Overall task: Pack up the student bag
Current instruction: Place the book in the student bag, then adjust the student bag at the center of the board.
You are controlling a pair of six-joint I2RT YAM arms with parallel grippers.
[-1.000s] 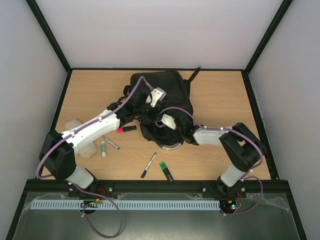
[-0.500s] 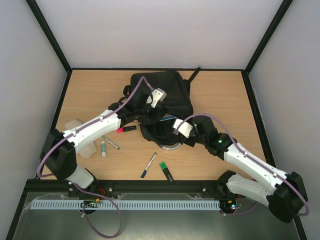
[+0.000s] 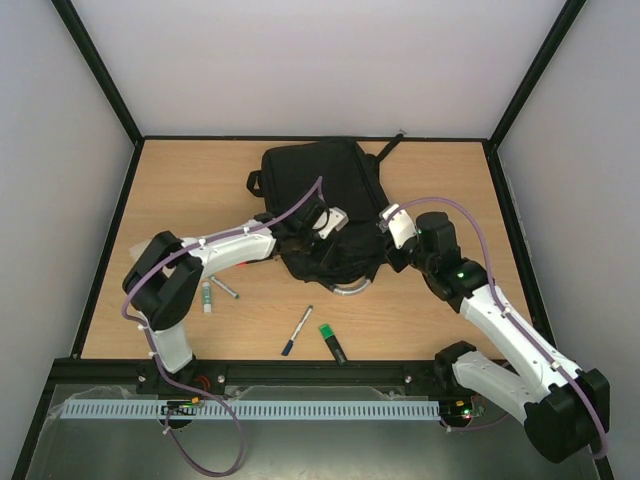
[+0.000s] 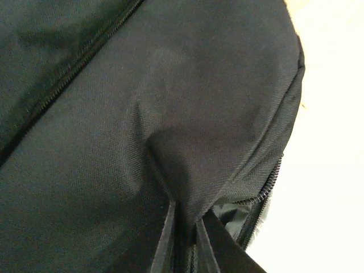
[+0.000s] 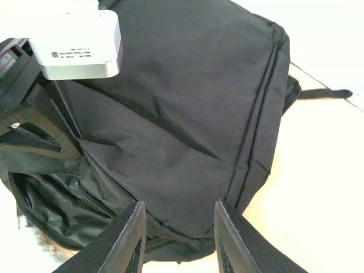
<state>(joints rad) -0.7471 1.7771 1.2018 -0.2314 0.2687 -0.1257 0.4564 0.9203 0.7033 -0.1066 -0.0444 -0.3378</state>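
My left hand (image 4: pixel 185 219) pinches a fold of the student bag (image 3: pixel 322 178); my right hand (image 5: pixel 179 206) hangs wide just above its edge. On the table's near side, blue pen (image 3: pixel 297 331), green marker (image 3: pixel 332 343) and glue stick (image 3: pixel 206 296) await packing.

The student bag (image 3: pixel 330 185) blocks mid-table, pens (image 3: pixel 297 330) litter the near strip, and bare table (image 3: pixel 450 190) flanks it on both sides.

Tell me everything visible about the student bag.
The student bag is a large black woven-fabric backpack lying flat on the table, a strap at its far end, a silvery loop handle at its near end. Its near zip gapes open. The left end effector pinches a fold of its top panel; the right end effector is open over its right edge.
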